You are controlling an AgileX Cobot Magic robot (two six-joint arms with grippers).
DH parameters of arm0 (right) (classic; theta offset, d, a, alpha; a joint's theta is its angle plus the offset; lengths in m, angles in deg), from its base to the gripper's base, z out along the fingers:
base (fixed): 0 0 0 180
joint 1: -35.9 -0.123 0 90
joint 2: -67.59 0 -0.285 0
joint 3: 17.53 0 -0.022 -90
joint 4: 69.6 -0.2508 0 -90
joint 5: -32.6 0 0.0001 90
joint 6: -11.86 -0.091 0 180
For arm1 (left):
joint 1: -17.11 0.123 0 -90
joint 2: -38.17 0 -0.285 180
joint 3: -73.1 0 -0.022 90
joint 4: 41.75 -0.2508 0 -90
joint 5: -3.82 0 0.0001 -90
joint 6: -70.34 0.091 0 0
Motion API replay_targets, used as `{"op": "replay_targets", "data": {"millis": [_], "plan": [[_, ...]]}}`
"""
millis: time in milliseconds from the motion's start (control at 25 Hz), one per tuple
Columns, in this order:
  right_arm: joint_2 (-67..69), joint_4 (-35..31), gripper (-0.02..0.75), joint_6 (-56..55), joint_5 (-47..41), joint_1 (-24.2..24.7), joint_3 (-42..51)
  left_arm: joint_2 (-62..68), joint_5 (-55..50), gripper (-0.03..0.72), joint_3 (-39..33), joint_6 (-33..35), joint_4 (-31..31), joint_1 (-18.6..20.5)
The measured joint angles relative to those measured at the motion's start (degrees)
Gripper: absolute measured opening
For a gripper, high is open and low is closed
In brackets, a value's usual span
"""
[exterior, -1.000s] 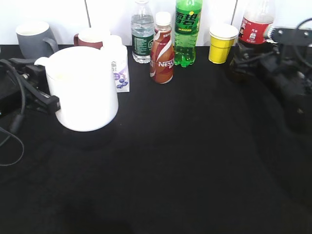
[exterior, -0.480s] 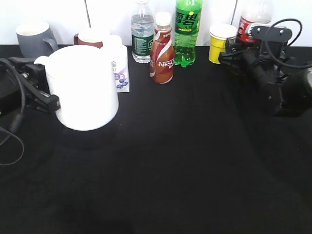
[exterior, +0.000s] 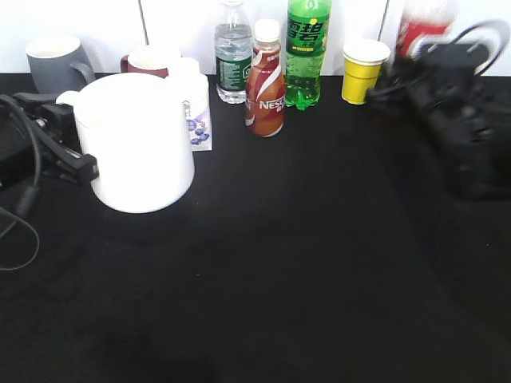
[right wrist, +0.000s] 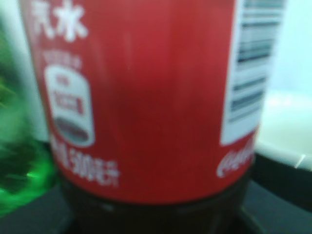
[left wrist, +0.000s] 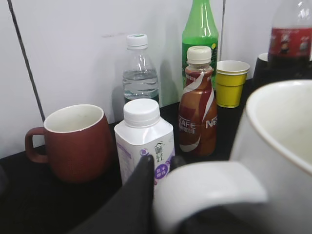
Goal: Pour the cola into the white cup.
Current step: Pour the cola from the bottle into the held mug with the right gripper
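The white cup [exterior: 136,144] is held up over the left of the black table. My left gripper [exterior: 70,155] is shut on its loop handle. In the left wrist view the handle [left wrist: 214,187] sits in the left gripper [left wrist: 162,159], and the cup's rim [left wrist: 287,112] fills the right side. The cola [exterior: 425,30], with its red label, is at the back right, its lower part hidden behind my right gripper [exterior: 415,80] and arm. In the right wrist view the cola's label [right wrist: 146,97] fills the frame over dark liquid; the fingers are hidden. The cola also shows in the left wrist view [left wrist: 292,44].
Along the back wall stand a grey mug [exterior: 54,62], a dark red mug [exterior: 148,60], a small white milk bottle [exterior: 196,100], a water bottle [exterior: 232,56], a Nescafe bottle [exterior: 266,80], a green soda bottle [exterior: 306,56] and a yellow paper cup [exterior: 363,72]. Cables lie at the left edge.
My right arm has swung around the cola, and the bottle's label now sits a little higher and further right. The white cup and left gripper have not moved.
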Motion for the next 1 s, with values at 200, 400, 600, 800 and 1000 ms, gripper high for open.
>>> {"op": "replay_targets", "data": {"millis": [200, 400, 600, 800, 1000], "plan": [[-15.5, 5.4, 0.380, 0.3, -2.6, -7.3, 9.5, 0.0, 0.0, 0.062, 0.0, 0.0, -0.1, 0.0], [-18.9, 20.7, 0.376, 11.0, -10.3, -15.3, 9.7, 0.0, -1.6, 0.062, 0.0, -2.1, -1.7, 0.0], [-18.9, 26.0, 0.375, 32.1, -15.5, -15.8, 9.7, 0.0, -5.4, 0.062, 0.0, -5.1, -6.1, 0.0], [-18.9, 26.0, 0.375, 46.2, -15.5, -15.8, 9.7, 0.0, -8.1, 0.062, 0.0, -5.2, -11.0, 0.0], [-18.9, 26.0, 0.375, 60.4, -15.6, -15.8, 9.7, 0.0, -7.3, 0.062, 0.0, -5.3, -12.1, -0.1]]}}
